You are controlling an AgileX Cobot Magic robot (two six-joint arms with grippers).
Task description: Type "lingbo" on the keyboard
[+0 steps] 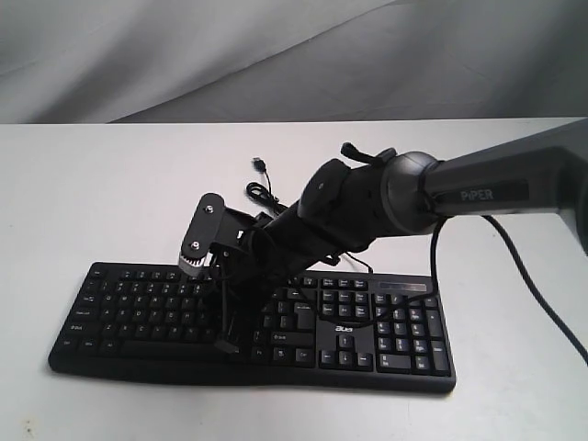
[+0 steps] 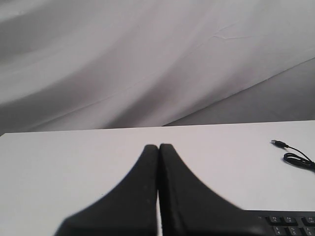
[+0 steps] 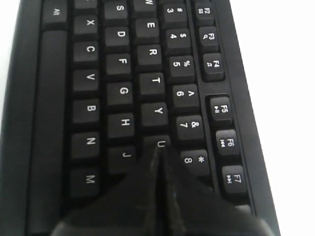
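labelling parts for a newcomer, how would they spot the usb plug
Start at the black keyboard on the white table. Beyond its far edge a thin black cable lies coiled. The USB plug is its free end, blocky where the cable is thin.
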